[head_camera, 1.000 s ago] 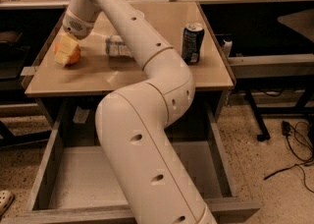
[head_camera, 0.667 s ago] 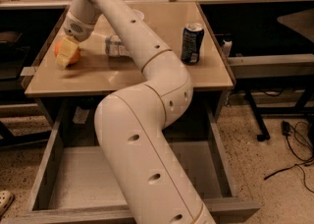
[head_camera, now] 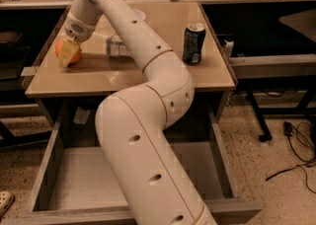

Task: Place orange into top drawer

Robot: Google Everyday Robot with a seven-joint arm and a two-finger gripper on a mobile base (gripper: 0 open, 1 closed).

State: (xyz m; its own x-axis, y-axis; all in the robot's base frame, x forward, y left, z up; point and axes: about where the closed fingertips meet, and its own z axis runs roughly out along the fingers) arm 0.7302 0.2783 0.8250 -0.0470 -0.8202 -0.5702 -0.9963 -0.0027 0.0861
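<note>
The orange (head_camera: 61, 50) sits on the tan table top (head_camera: 123, 73) near its left edge. My gripper (head_camera: 68, 53) reaches down from the white arm and is closing on the orange. One pale finger (head_camera: 69, 54) lies across the fruit's front; the other is hidden behind it. The orange appears to rest on the table. Below the table, the top drawer (head_camera: 79, 179) is pulled wide open, with a grey bottom and a thick front panel (head_camera: 98, 216). My arm's lower link crosses over the drawer's middle.
A dark blue soda can (head_camera: 193, 43) stands upright at the table's right. A crumpled clear bottle (head_camera: 117, 47) lies just right of the gripper. A black desk frame (head_camera: 276, 61) and cables (head_camera: 296, 145) are to the right. A shoe (head_camera: 5, 202) is at the bottom left.
</note>
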